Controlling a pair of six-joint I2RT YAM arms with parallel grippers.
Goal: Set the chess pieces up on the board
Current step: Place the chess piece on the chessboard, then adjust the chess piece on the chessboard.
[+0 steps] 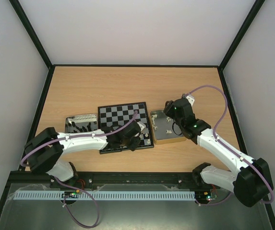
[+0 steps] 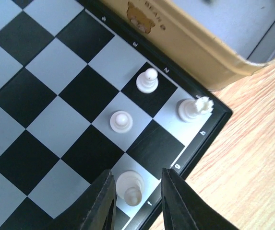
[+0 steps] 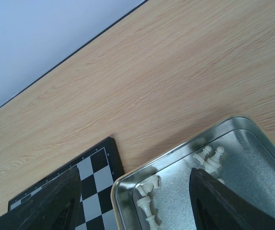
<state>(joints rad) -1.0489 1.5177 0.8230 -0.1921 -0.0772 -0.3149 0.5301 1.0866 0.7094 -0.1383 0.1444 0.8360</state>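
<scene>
I work in a robotics lab cell, not a home: my wooden desk is boxed in by plain white panels at nine, twelve and three o'clock, joined by black frame struts. At six o'clock a black mounting rail carries my left arm and right arm, with a white slotted cable duct and purple cables.

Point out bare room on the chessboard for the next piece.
Bare: the small black-and-silver chessboard's squares inward of the cream-white pieces, and the wooden table past its corner. Crowded: that corner beside the tan tin, where the left gripper straddles one piece.
</scene>
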